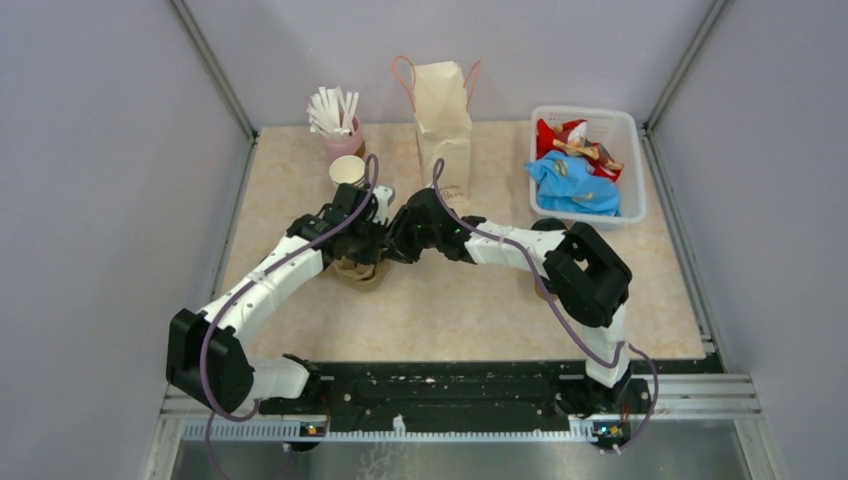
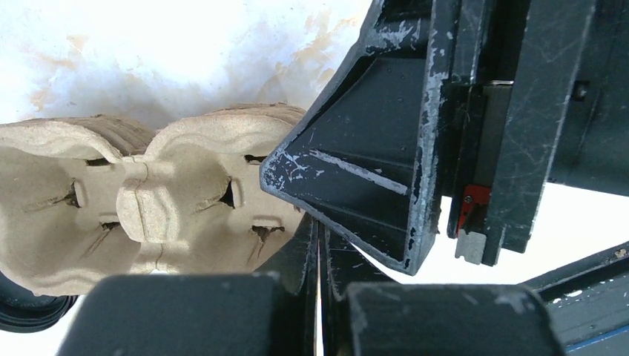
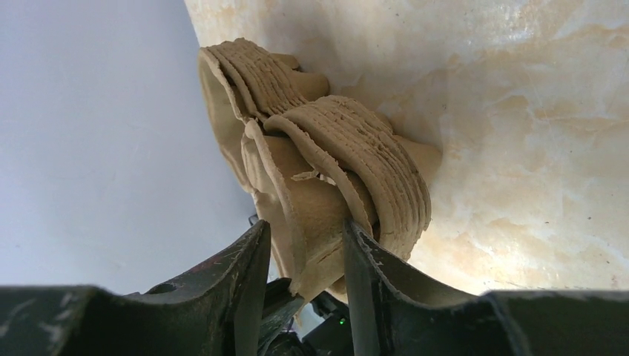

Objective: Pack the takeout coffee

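At ridged moulded-pulp cup trays [image 3: 326,185], right tool [image 3: 305,245] part open around one edge; left tool [image 2: 320,252] fully closed

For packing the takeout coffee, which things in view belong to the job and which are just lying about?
Job in hand:
- stack of pulp cup carriers
- paper bag
No lidded coffee cup shows clearly.

Lying about:
- pink cup of straws
- stack of lidless cups
- white bin of packets
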Available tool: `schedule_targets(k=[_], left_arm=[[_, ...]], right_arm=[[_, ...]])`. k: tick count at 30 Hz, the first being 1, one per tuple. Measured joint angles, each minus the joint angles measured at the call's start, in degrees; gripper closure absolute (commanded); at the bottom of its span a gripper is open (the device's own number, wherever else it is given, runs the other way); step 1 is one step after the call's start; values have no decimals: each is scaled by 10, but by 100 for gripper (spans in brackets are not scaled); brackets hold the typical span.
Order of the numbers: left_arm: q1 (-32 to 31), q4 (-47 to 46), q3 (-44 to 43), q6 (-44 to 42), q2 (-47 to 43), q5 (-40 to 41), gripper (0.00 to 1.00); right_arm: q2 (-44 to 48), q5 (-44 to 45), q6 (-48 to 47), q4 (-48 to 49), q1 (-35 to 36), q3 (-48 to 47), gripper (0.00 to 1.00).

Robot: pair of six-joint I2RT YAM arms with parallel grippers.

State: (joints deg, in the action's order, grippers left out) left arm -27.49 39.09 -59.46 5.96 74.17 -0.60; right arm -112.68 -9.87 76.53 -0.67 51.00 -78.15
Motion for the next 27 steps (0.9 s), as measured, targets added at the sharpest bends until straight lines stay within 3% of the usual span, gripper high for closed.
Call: schedule_targets(k=[6,10,17,25,27], left_arm=[[0,0,0,-1,8,-1,100],[0,2,-4,-1,19,-5,100],[0,5,-5,0,24,-11,100],[0,10,-6,2,25,-16,100],[1,13,-8,2,25,-15,95]], right_arm=[[0,-1,21,6,0,5,62],[0,-3,48,17,0,18,70],[0,-14,101,44,0,44,58],[6,-26,136,71,0,64,67],[6,-30,144,78,0,68,67]])
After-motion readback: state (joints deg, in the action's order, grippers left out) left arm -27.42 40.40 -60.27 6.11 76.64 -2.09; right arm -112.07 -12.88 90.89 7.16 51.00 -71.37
